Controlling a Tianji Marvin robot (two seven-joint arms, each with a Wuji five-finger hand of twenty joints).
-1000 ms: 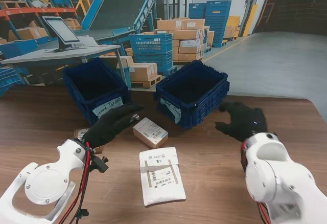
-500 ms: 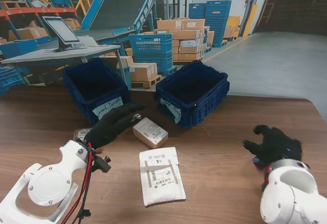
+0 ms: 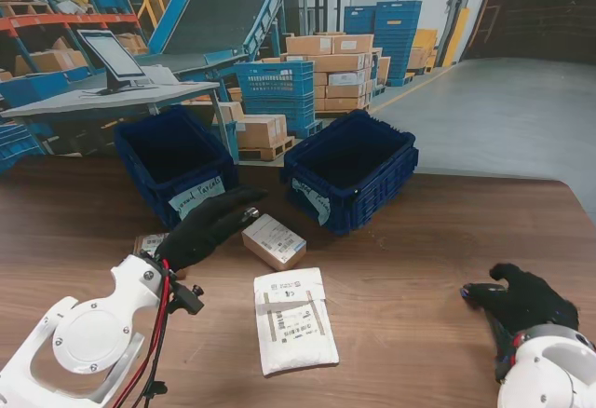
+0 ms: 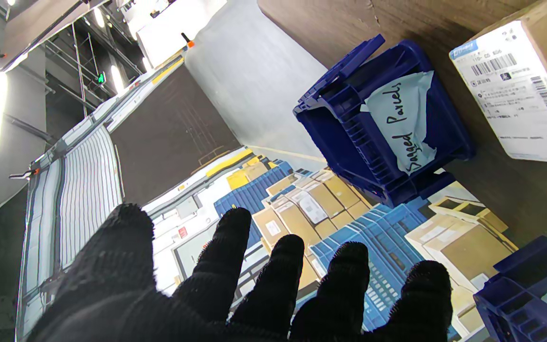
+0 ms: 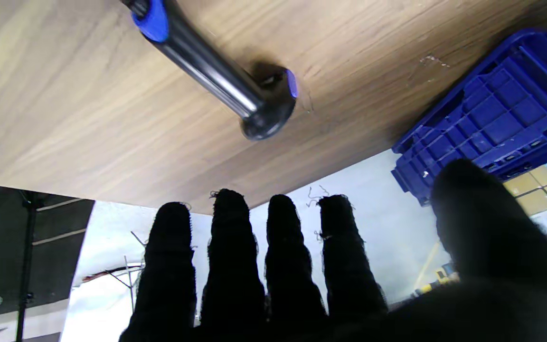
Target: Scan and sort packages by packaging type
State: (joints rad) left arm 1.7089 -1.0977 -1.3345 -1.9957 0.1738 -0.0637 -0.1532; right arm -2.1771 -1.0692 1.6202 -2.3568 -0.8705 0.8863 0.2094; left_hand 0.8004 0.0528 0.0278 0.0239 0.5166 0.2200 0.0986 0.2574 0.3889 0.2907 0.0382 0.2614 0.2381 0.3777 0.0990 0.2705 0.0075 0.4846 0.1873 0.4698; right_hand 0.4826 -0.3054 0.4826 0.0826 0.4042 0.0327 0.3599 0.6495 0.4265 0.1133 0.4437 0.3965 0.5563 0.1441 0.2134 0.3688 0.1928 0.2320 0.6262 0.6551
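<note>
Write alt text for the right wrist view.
Black-gloved right robot hand, fingers extended and holding nothing, reaches over a wooden table on which lies a black handheld scanner with blue trim. A blue plastic crate stands at the table's far edge.

- Table (image 3: 419, 240): wood grain, matt brown.
- Bins (image 3: 352, 180): ribbed blue plastic, paper labels.
- Box (image 3: 274, 240): matt cardboard, white printed label.
- Mailer (image 3: 294, 319): white, smooth, slightly creased.
- Hands (image 3: 207, 226): black knitted cloth, frayed threads.
- Scanner (image 5: 216, 66): glossy black plastic, blue trim.
</note>
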